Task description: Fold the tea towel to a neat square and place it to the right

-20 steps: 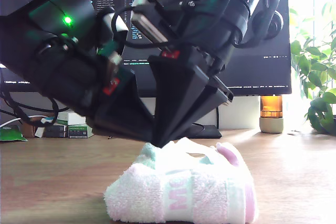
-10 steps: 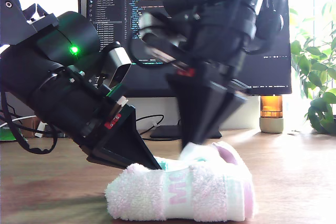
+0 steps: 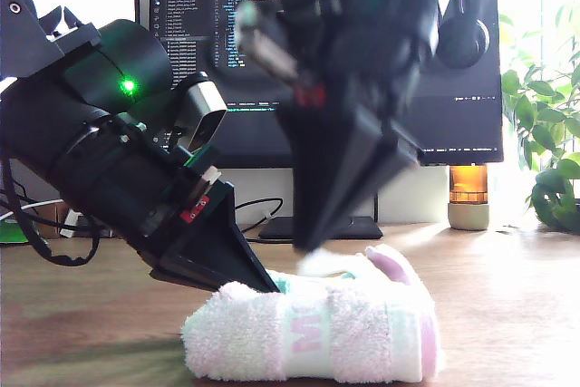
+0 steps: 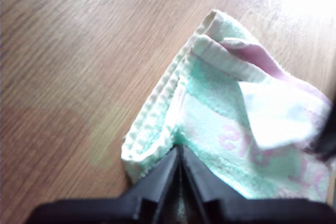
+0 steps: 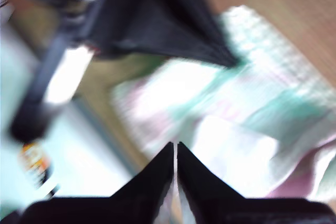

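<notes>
Monitor [image 3: 467, 79] w/ code, headphones [image 3: 464, 38], plant [image 3: 544, 151], amber jar [image 3: 468, 195].

Black arms, wedge-shaped tools, loose cables, green LED [image 3: 128, 86].

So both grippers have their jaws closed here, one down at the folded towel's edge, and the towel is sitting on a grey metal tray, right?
Not quite: there is no tray. The towel lies straight on the wooden table, as the first wrist view shows. The rest holds: my first gripper is closed at the towel's edge, and my second gripper is closed too.
</notes>
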You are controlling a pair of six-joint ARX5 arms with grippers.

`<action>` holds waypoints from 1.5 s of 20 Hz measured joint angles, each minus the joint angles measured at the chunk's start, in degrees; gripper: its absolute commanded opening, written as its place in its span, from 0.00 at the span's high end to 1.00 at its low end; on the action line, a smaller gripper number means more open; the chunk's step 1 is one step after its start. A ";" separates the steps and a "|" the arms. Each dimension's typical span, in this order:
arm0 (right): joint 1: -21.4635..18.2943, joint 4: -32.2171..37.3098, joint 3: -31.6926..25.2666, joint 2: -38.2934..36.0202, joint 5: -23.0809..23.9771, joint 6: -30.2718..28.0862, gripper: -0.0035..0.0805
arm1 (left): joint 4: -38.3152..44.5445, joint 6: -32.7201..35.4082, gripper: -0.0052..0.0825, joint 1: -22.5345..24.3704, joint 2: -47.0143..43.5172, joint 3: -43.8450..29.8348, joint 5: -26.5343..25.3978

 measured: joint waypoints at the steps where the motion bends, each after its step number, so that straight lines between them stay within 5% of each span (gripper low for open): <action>1: 0.00 -1.73 0.90 0.00 -0.07 -0.98 0.97 | 0.02 0.00 0.96 0.00 0.00 0.00 0.00; 5: 0.00 -6.84 1.09 0.00 0.22 -3.74 0.97 | 0.11 0.00 0.96 0.00 0.00 0.00 -0.11; 18: 2.27 -2.58 1.09 0.22 4.85 -3.30 0.97 | 0.59 0.00 0.96 0.00 0.00 0.00 -0.15; 30: 5.29 -1.33 1.09 1.44 20.76 -0.70 0.97 | 0.90 0.00 0.96 0.00 0.00 0.00 -0.17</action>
